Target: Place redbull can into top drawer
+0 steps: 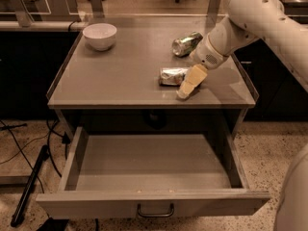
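Note:
The redbull can (171, 76) lies on its side on the cabinet top (120, 76), silver and slim, right of centre. My gripper (189, 84) reaches down from the upper right and sits at the can's right end, touching or nearly touching it, low over the surface. The top drawer (154, 203) is pulled wide open below the cabinet top, and its grey floor shows nothing in it. Its dark bar handle (155, 211) faces the camera.
A shorter green-tinted can (186, 43) lies behind the redbull can, close to my arm (250, 18). A white bowl (99, 35) stands at the back left. The cabinet top has a low raised rim on its sides. Cables (29, 177) trail on the floor at left.

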Controlling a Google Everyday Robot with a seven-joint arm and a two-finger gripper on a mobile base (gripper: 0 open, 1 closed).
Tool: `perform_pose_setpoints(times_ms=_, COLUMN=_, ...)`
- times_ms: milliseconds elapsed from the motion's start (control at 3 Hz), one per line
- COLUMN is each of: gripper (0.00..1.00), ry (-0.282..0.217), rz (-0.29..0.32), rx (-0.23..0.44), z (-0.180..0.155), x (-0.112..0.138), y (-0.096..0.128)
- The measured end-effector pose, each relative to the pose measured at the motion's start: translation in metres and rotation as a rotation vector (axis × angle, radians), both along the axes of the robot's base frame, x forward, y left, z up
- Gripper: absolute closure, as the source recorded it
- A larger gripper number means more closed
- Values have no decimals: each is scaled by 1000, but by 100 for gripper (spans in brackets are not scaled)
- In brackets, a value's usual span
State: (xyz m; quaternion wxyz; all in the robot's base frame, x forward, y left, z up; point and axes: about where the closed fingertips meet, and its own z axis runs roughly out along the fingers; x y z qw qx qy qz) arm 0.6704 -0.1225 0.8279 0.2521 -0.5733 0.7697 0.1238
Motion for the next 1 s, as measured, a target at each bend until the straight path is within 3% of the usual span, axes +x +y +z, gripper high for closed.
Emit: perform_pose_setpoints(times_ms=1000, gripper=64, ry=0, rz=0, rx=0, z=0, x=0, y=0)
